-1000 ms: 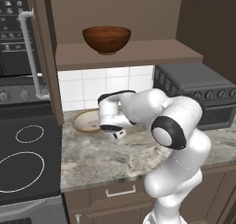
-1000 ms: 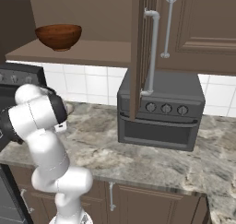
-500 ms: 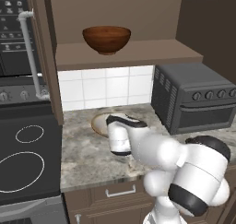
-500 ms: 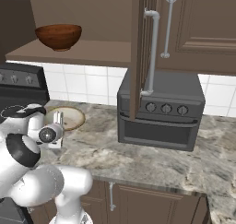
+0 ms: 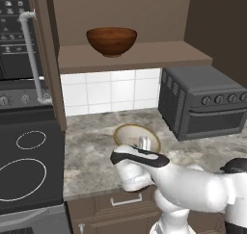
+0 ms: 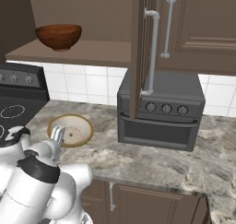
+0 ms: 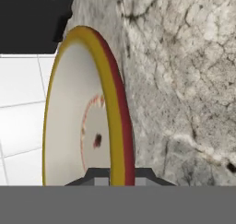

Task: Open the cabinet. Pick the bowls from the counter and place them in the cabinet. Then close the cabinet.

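The cabinet (image 5: 130, 55) stands open. Its left door (image 5: 46, 59) is swung out toward the camera in the left base view, with its silver bar handle (image 5: 30, 55) on the side facing the stove; in the right base view the right door (image 6: 140, 52) is edge-on, with its handle (image 6: 152, 52) running down in front of the toaster oven (image 6: 161, 110).

1 of the 2 bowls — the deep reddish-brown wooden bowl (image 5: 111, 41) — sits upright on the cabinet shelf (image 5: 144, 55), toward its left half.

The shallow bowl (image 5: 130, 133) with the tan rim and cream inside is just above the counter (image 5: 89, 151), between the stovetop (image 5: 29, 165) and the toaster oven and out from the white tiled wall (image 5: 111, 91). Whether its underside touches the stone cannot be told.

The gripper (image 6: 57, 134) is at the near rim of the shallow bowl. In the hand view the 2 dark fingertips (image 7: 99, 176) stand one on either side of the yellow-and-red rim, pressed together on it — the claw is clamped on the shallow bowl. That view shows the bowl edge-on, cream inside toward the tiles, with the marbled counter on the other side of it.

The white arm reaches over the front edge of the counter, low above the stone.

A drawer with a short horizontal handle (image 5: 126, 199) lies below the counter edge, under the arm.
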